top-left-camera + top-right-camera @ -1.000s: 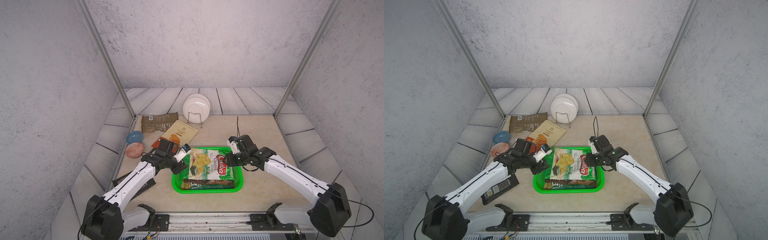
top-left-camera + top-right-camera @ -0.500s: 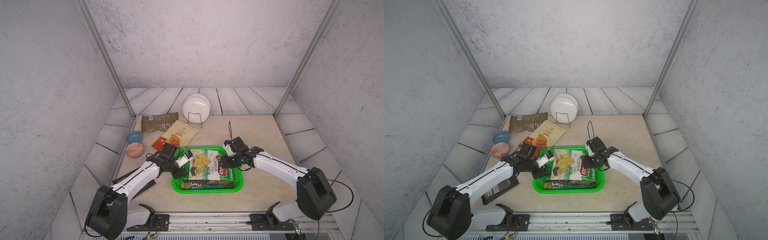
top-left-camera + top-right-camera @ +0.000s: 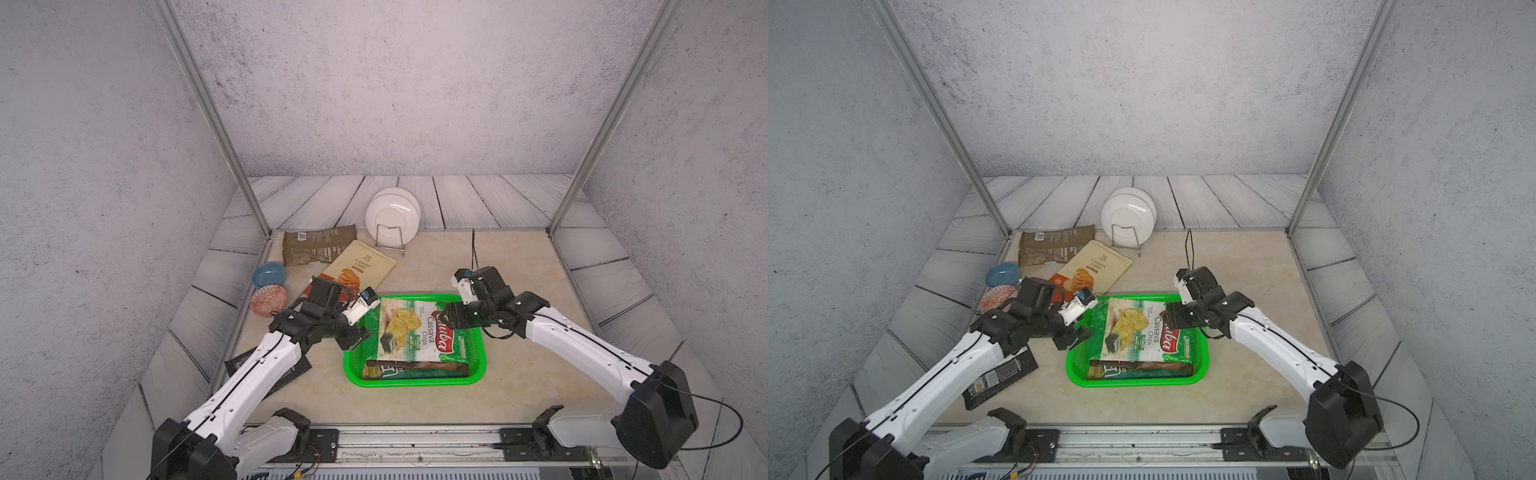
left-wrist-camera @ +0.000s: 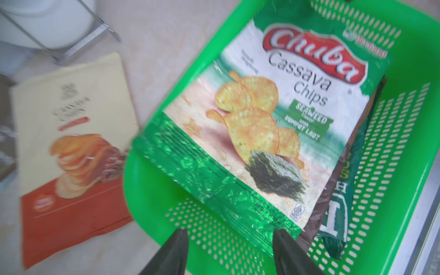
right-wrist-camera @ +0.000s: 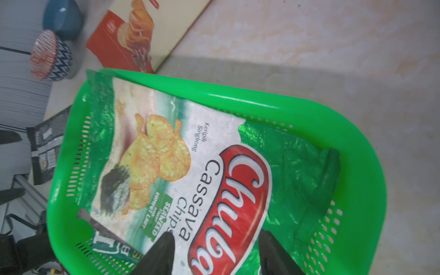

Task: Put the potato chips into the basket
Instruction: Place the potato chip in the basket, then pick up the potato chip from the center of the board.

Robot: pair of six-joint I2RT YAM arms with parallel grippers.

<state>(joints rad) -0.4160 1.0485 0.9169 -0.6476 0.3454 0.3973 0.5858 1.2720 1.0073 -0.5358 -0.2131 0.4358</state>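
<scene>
Resting on beige marbled tabletop, basket, grey speckled walls

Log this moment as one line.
left gripper: open | right gripper: open | Chuba bag: in basket | cream cassava bag: on table

White plates stand upright in a wire rack at the rear of the beige counter. A blue bowl sits at the counter's left edge. A red-patterned bowl stands just beside it, nearer the front. Its outer wall shows a blue zigzag in the right wrist view.
</scene>
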